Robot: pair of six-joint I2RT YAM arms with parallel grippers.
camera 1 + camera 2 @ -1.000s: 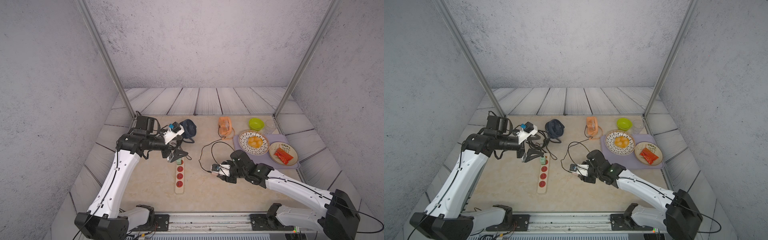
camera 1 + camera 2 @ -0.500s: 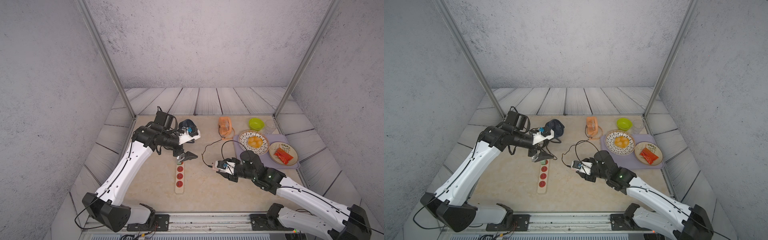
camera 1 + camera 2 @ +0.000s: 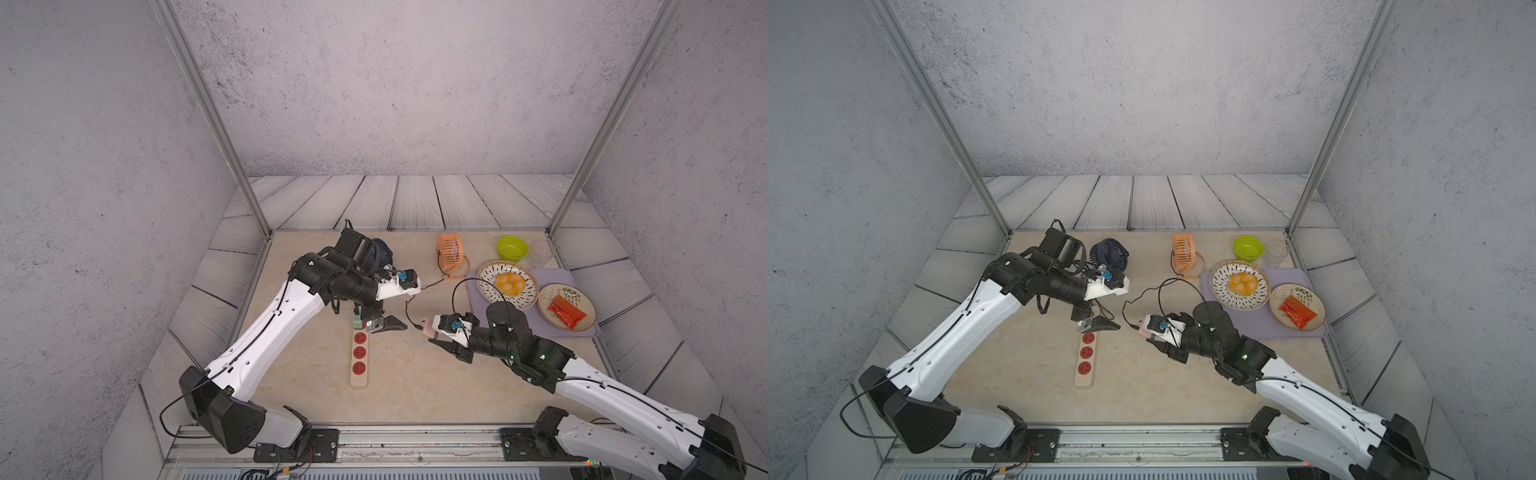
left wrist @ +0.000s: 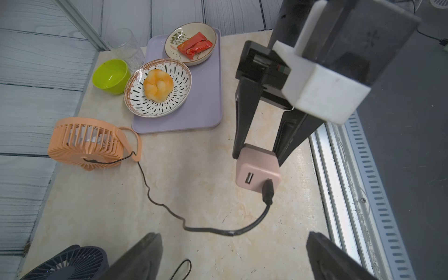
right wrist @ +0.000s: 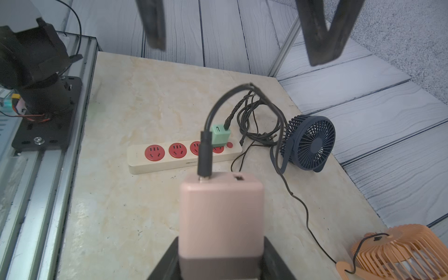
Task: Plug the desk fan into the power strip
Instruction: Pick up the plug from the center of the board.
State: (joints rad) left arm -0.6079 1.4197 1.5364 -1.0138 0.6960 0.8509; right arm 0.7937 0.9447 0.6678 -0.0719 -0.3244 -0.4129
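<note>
Pink adapter (image 4: 258, 175), cord (image 4: 169, 211) of orange fan (image 3: 449, 251) attached, clamped in right gripper (image 4: 259, 155) mid-frame, apparently held aloft for carrying to the strip (image 3: 359, 360), lying lower centre, three sockets (image 3: 360, 352) free; left gripper (image 5: 238, 54), fingers wide apart, by strip's upper end, perhaps to take the adapter.

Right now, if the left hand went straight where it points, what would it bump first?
Most likely the pink square plastic plug adapter, held by the right hand; depth is hard to judge.

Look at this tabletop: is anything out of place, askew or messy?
Only the black cords stand out: a loose tangle between the power strip and the navy fan. Nothing looks spilled or damaged.
</note>
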